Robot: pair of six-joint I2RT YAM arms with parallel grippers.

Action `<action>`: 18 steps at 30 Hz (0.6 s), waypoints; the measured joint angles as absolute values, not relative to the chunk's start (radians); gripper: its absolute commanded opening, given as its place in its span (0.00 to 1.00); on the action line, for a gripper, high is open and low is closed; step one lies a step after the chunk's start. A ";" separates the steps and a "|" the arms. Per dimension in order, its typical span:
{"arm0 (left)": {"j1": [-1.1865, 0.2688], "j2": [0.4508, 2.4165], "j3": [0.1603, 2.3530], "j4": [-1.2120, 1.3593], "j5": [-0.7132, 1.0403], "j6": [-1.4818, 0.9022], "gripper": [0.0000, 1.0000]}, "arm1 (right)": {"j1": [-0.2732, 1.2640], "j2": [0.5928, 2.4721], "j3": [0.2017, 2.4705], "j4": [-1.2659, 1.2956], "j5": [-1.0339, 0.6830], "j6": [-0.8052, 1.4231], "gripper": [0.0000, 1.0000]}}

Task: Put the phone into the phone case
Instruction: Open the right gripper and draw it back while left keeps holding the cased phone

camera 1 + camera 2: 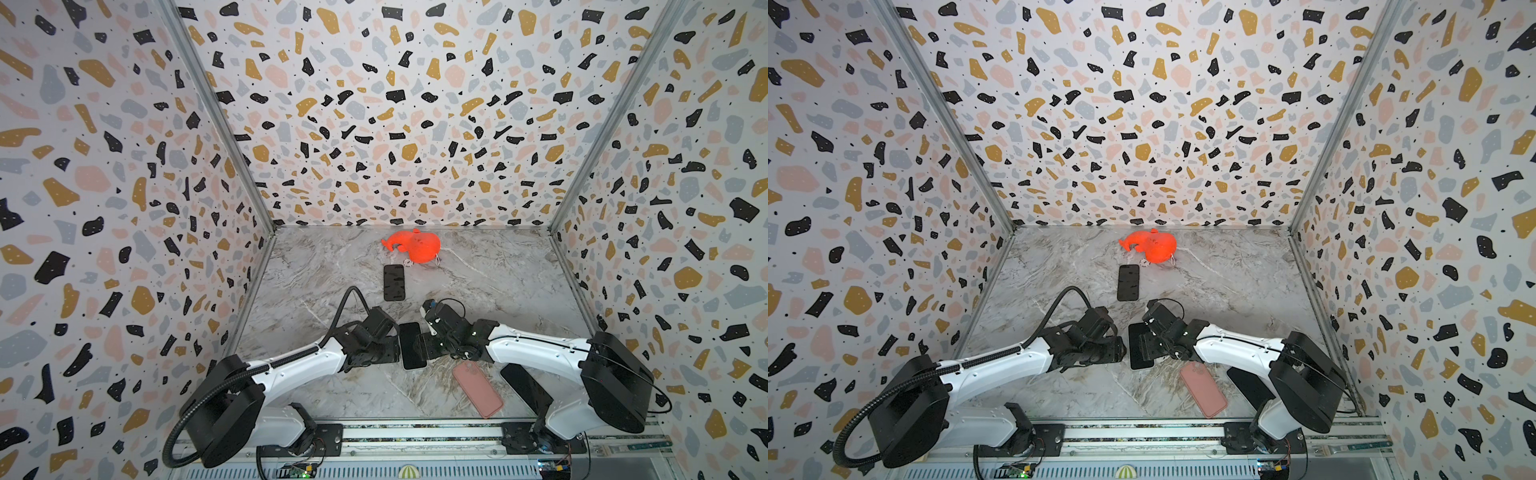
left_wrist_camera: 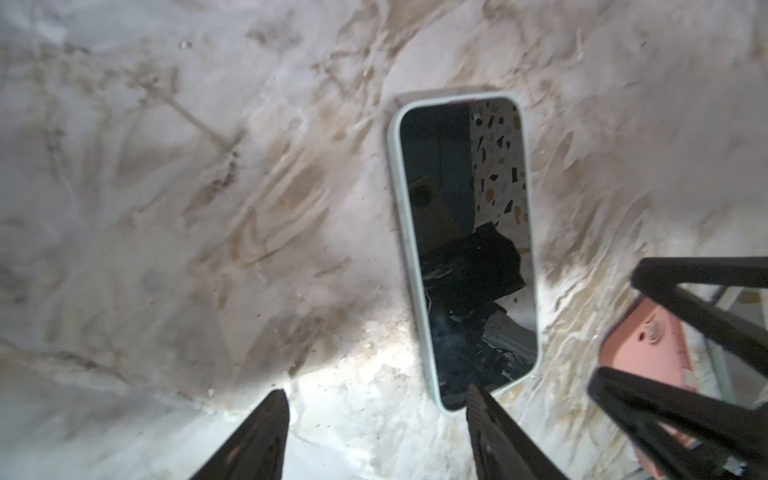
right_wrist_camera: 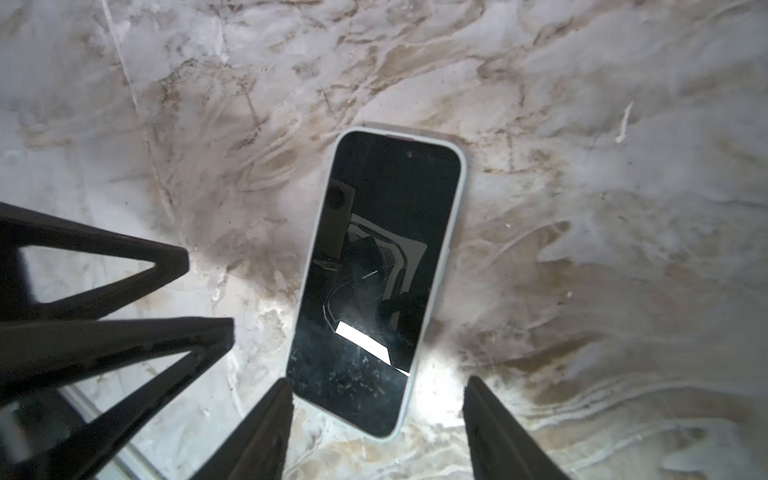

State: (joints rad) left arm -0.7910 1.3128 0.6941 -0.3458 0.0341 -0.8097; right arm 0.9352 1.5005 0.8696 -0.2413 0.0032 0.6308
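Note:
A phone (image 1: 411, 345) (image 1: 1139, 347) with a dark screen lies face up on the marble table, between my two grippers. A pale phone case (image 2: 409, 249) (image 3: 455, 216) rims it on all sides in both wrist views. My left gripper (image 1: 390, 348) (image 2: 376, 392) is open just left of the phone, one fingertip (image 2: 478, 399) at the case's near corner. My right gripper (image 1: 424, 347) (image 3: 379, 381) is open at the phone's right side, with the case's near end between its fingertips and untouched. Neither gripper holds anything.
A pink case (image 1: 478, 388) (image 2: 648, 353) lies back up at the front right. A black flat slab (image 1: 525, 386) sits partly under the right arm. Farther back lie a black phone-shaped slab (image 1: 394, 282) and an orange toy (image 1: 415, 245). Patterned walls enclose three sides.

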 measured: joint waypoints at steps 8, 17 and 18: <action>-0.861 1.440 0.845 -0.398 -0.048 -0.859 0.77 | 0.784 1.380 0.799 -0.254 0.015 0.589 0.70; -0.939 1.632 0.996 -0.478 -0.115 -0.907 0.80 | 0.669 1.288 0.723 -0.247 -0.036 0.529 0.71; -0.940 1.645 1.007 -0.486 -0.117 -0.912 0.80 | 0.664 1.288 0.719 -0.243 -0.042 0.524 0.72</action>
